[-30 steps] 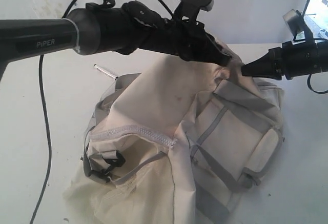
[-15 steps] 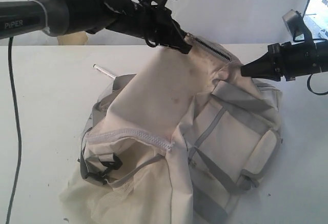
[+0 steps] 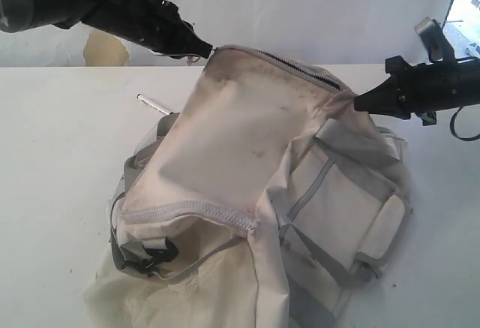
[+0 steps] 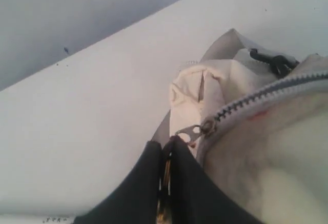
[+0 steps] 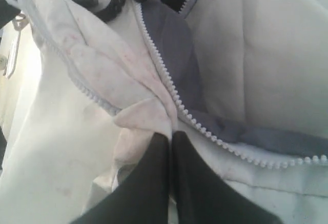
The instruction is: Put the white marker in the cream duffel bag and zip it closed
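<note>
The cream duffel bag lies slumped on the white table, its top edge stretched between both grippers. My left gripper is shut on the metal zipper pull at the bag's far-left upper corner. The zipper runs from there to the right corner as a dark line. My right gripper is shut on a fold of cream fabric at that corner. In the right wrist view, zipper teeth edge the dark lining. A thin white stick, apparently the white marker, lies on the table behind the bag's left side.
Grey straps and a black buckle lie across the bag's front. A mesh flap spreads toward the table's near edge. A pale wall stands behind the table. A tan object sits at the back left.
My left gripper has travelled left along the bag's top edge with the zipper pull, stretching that edge out. The right gripper has held its place on the fabric.
</note>
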{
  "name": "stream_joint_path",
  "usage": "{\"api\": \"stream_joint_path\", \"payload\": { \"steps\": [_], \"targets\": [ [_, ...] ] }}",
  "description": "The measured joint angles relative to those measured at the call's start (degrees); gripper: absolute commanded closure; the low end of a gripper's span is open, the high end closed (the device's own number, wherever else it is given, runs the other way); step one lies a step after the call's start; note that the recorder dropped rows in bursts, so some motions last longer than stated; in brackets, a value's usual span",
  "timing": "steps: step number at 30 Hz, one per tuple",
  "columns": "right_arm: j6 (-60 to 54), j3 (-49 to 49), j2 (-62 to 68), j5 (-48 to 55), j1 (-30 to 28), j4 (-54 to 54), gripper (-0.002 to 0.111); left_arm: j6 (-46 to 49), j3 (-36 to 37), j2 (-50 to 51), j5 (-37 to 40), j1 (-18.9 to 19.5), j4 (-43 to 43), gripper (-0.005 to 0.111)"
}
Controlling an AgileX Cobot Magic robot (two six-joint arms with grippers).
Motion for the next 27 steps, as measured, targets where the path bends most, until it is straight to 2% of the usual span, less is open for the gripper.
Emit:
{"api": "stream_joint_path", "payload": {
  "steps": [11,17,19,21,22,23,25,27],
  "targets": [
    [2.4,0.0,0.0,-7.35,0.0,0.98,0.108,-2.09,0.0,0.0,14.77,2.09,3.31,0.106],
    [2.4,0.0,0.0,-9.96,0.0,2.85,0.108,-7.2,0.0,0.0,27.47,2.09,7.37,0.107],
    [2.4,0.0,0.0,-9.93,0.0,3.07,0.098,-8.53,-0.09,0.0,29.16,2.09,7.67,0.107],
    [1.17,-0.09,0.0,-9.31,0.0,4.02,0.069,-10.12,-0.09,0.0,29.98,2.09,7.67,0.107],
    [0.16,-0.7,0.0,-8.77,0.0,4.97,0.059,-10.67,-0.09,0.0,30.66,2.2,7.28,0.107],
    [-0.39,-1.24,0.0,-8.53,-0.12,5.64,0.044,-10.79,-0.09,0.0,30.93,2.23,6.83,0.107],
    [-1.27,-2.52,-0.34,-7.73,-0.2,7.01,0.039,-11.02,-0.09,0.0,31.57,2.23,5.0,0.107],
    [-1.64,-3.68,-0.89,-7.32,-0.24,7.74,0.04,-11.16,-0.09,0.0,31.83,2.23,3.18,0.107]
  ]
}}
